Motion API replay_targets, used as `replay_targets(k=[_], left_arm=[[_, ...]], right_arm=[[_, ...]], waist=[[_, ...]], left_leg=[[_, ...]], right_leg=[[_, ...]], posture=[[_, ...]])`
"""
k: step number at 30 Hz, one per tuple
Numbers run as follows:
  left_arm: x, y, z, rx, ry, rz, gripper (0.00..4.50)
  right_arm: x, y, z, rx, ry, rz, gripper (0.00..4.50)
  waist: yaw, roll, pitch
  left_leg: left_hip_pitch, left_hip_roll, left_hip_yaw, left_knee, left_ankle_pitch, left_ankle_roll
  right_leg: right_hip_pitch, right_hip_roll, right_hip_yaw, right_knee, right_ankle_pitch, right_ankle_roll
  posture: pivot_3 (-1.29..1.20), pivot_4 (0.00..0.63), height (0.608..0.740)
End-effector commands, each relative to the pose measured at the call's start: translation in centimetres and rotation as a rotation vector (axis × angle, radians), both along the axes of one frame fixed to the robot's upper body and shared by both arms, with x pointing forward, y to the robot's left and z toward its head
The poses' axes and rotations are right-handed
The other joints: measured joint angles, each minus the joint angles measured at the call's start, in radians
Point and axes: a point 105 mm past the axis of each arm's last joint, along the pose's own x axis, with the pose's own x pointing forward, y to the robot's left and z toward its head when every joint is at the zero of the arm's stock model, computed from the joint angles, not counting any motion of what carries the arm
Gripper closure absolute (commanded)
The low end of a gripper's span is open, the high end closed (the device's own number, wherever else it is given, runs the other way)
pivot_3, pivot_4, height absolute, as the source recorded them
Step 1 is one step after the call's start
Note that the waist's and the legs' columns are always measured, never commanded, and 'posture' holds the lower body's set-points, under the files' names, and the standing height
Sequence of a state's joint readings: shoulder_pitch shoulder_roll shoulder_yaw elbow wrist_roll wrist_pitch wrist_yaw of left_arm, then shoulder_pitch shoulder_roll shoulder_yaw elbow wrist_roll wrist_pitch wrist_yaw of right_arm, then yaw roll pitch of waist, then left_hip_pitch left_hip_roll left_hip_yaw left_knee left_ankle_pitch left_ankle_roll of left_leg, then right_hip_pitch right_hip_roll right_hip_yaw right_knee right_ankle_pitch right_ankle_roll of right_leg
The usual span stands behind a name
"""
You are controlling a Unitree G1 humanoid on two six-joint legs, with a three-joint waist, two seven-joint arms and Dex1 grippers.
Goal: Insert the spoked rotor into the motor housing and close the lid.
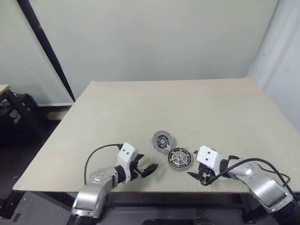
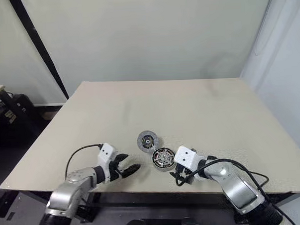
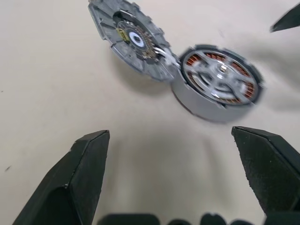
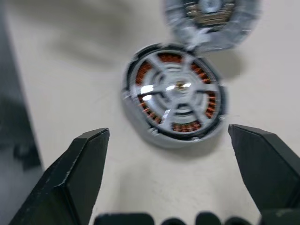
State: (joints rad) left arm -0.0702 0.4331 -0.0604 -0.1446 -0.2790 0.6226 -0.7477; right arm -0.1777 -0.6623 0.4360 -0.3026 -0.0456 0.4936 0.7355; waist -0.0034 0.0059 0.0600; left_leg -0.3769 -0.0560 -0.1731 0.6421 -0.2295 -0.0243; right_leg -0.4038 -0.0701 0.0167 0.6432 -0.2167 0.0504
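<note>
Table point(image 1: 140, 113): broad beige top; the parts lie near its front edge.
Left gripper point(image 1: 151, 168): just left of the housing, fingers spread wide, nothing in them.
Right gripper point(image 1: 196, 176): just right of the housing, fingers spread wide, nothing in them.
Housing point(image 4: 174, 96): flat on the table between both grippers, copper windings showing.
Rotor point(image 4: 176, 89): seated inside the housing, spokes over the windings; insertion looks done.
Lid point(image 3: 131, 40): touching the housing's far-left rim, tilted open; closing it remains.
</note>
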Motion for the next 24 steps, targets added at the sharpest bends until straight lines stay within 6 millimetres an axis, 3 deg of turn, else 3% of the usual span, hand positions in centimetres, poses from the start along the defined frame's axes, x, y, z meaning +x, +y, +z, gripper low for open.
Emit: replay_targets(k=[1, 8, 18, 21, 24], left_arm=[[-0.8, 0.4, 2.1, 0.003, -0.036, -0.087, 0.0], [-1.1, 0.7, 3.1, 0.013, -0.038, -0.113, 0.0], [-1.3, 1.0, 3.1, 0.013, -0.044, -0.086, 0.0], [-1.3, 1.2, 3.1, 0.014, -0.045, -0.074, 0.0], [-1.3, 1.3, 3.0, 0.017, -0.042, -0.067, 0.0]], right_arm=[[0.2, 0.8, 0.9, -0.07, -0.026, 0.099, 0.02], [1.0, 1.4, 0.6, -0.178, -0.009, 0.196, 0.02], [1.3, 2.3, -1.4, -0.202, 0.061, 0.239, 0.02], [1.4, 2.5, -1.9, -0.194, 0.064, 0.234, 0.6], [1.3, 2.7, -2.1, -0.185, 0.066, 0.224, 1.67]], waist=[[-0.001, 0.0, 0.0], [0.001, 0.0, 0.0], [0.0, -0.001, 0.0], [-0.001, -0.001, 0.0], [-0.001, -0.001, 0.0]], left_leg=[[0.0, 0.0, 0.0, 0.0, 0.0, 0.0], [0.0, 0.0, 0.0, 0.0, 0.0, 0.0], [0.0, 0.0, 0.0, -0.002, 0.0, 0.0], [0.001, 0.0, 0.0, -0.002, 0.0, 0.0], [0.002, 0.0, 0.0, -0.002, 0.0, 0.0]], right_leg=[[0.0, 0.0, 0.0, 0.0, 0.0, 0.0], [-0.001, 0.0, 0.0, 0.0, 0.0, 0.0], [-0.001, 0.0, 0.0, 0.001, 0.0, 0.0], [-0.001, 0.0, 0.0, 0.001, 0.0, 0.0], [-0.001, 0.0, 0.0, 0.001, 0.0, 0.0]], posture=[[0.0, 0.0, 0.74], [0.0, 0.0, 0.74], [0.0, 0.0, 0.74], [0.0, 0.0, 0.74], [0.0, 0.0, 0.74]])
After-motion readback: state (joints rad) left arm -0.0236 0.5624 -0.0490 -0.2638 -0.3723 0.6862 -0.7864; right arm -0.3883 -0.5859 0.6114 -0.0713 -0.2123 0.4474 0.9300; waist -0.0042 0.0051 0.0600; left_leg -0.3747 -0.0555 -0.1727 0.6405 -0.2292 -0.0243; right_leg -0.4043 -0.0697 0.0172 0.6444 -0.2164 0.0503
